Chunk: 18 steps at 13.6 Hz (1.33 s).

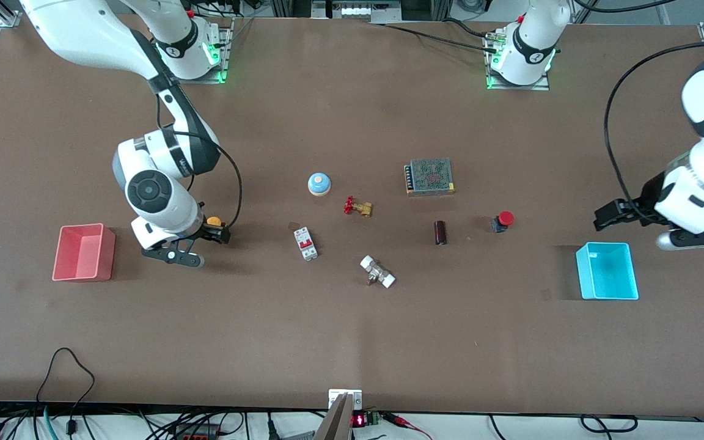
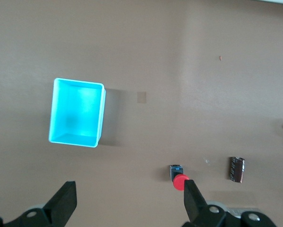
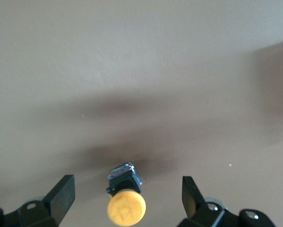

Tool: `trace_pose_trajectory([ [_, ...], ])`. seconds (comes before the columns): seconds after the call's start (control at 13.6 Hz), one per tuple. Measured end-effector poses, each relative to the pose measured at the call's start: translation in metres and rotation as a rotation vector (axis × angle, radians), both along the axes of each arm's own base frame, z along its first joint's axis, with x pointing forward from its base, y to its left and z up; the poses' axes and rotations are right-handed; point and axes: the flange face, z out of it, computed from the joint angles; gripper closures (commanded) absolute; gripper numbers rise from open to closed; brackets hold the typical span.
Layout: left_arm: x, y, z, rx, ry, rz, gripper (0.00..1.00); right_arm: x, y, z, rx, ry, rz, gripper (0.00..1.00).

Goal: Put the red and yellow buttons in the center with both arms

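The yellow button [image 3: 126, 204] sits at the bottom center of the frame (cap toward the camera, black base past it), between the right gripper's [image 3: 127, 201] spread fingers [image 3: 61, 196], touching neither, on bare brown tabletop [image 3: 141, 71].

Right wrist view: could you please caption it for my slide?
Open right gripper above the yellow button on the brown table.

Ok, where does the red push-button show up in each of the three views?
Front view: red push-button on the table, between the dark cylinder and the cyan bin.
Left wrist view: near the lower edge, beside one finger of the open left pincer.
Right wrist view: not in it; only the yellow push-button shows.
Shared landmark: the cyan bin, in the front and left wrist views.
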Motion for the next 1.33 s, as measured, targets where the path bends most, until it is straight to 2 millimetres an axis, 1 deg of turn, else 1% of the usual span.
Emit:
trace_pose_trajectory([
  [0.15,-0.004,-0.006,0.034,-0.001,0.029,-0.012,0.0,0.003,-0.005,0.04,0.066,-0.037,-0.015,0.0],
  [0.22,-0.007,-0.009,0.044,0.0,0.038,-0.018,0.0,0.004,-0.008,0.062,0.102,-0.054,0.005,0.0],
  [0.29,-0.008,-0.01,0.048,0.0,0.043,-0.02,0.0,0.003,-0.016,0.085,0.125,-0.068,0.035,0.0],
  [0.37,-0.008,-0.009,0.048,0.0,0.045,-0.018,0.0,0.001,-0.03,0.108,0.128,-0.07,0.061,0.0],
  [0.44,-0.008,-0.007,0.049,0.0,0.044,-0.015,0.0,-0.004,-0.049,0.131,0.123,-0.059,0.078,0.0],
  [0.52,-0.008,-0.006,0.051,0.0,0.039,-0.013,0.0,-0.01,-0.074,0.156,0.123,-0.047,0.087,0.0],
  [0.74,-0.009,-0.004,0.057,0.001,0.029,-0.01,0.0,-0.036,-0.155,0.233,0.132,-0.014,0.118,0.0],
  [0.81,-0.009,-0.004,0.057,0.001,0.032,-0.011,0.0,-0.043,-0.176,0.254,0.131,-0.001,0.116,0.0],
  [0.88,-0.01,-0.005,0.057,0.001,0.042,-0.012,0.0,-0.048,-0.191,0.273,0.129,0.007,0.104,0.0],
  [0.96,-0.012,-0.006,0.057,0.001,0.056,-0.014,0.0,-0.051,-0.205,0.287,0.129,0.017,0.083,0.0],
  [1.03,-0.014,-0.006,0.057,0.001,0.07,-0.015,0.0,-0.054,-0.218,0.297,0.129,0.03,0.064,0.0],
  [1.1,-0.015,-0.005,0.06,0.001,0.071,-0.015,0.0,-0.055,-0.228,0.301,0.129,0.039,0.059,0.0],
  [1.18,-0.017,-0.005,0.065,0.001,0.067,-0.016,0.0,-0.054,-0.232,0.3,0.128,0.044,0.074,0.0],
  [1.33,-0.024,-0.005,0.076,0.002,0.062,-0.018,0.0,-0.049,-0.231,0.295,0.127,0.055,0.112,0.0],
])
